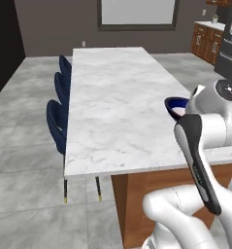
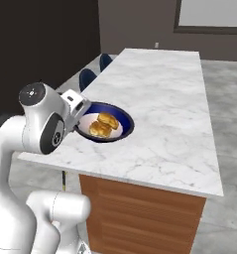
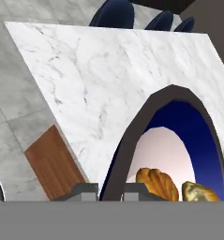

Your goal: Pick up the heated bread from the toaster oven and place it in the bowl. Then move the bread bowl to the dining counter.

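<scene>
Bread (image 2: pixel 102 125) sits in the bowl (image 2: pixel 121 132), centre-left of the right base frame, so that step is done. My gripper (image 3: pixel 108 191) is pinched narrow on the bowl's near rim, bottom of the hand frame. Bowl is over the dining counter (image 2: pixel 159 99) near its edge; can't tell if it's resting. Left: set down, let go.

Dining counter (image 2: pixel 164 114) top bare beyond bowl (image 2: pixel 124 126) — free passage far and right; dark blue chairs (image 1: pixel 57 121) line left edge — block low approach.
</scene>
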### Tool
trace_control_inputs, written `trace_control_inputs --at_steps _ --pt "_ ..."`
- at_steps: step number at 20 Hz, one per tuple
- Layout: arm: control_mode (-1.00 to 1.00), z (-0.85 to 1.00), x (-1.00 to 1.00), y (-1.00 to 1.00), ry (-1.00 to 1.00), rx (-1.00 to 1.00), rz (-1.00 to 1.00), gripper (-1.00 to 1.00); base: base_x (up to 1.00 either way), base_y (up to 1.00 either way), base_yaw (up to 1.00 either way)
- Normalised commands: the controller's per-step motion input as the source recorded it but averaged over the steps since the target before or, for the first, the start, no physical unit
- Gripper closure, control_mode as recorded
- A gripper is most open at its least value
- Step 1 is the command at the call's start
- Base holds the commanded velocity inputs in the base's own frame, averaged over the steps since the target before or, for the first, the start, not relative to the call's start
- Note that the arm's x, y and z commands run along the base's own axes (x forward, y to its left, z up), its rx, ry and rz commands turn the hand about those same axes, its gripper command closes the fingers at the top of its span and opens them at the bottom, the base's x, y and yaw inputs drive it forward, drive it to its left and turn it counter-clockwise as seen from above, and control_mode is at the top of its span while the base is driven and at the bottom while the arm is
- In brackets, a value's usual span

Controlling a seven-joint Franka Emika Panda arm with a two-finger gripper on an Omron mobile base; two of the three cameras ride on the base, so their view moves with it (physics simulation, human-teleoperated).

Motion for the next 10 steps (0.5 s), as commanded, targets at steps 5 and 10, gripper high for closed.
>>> trace_control_inputs --at_steps 5,10 --pt "-1.0 -0.33 1.0 0.1 0.06 -0.07 0.12 1.0 0.0 0.0 0.0" --pt "-1.0 -0.36 0.98 0.18 0.04 -0.04 0.05 1.0 0.0 0.0 0.0"
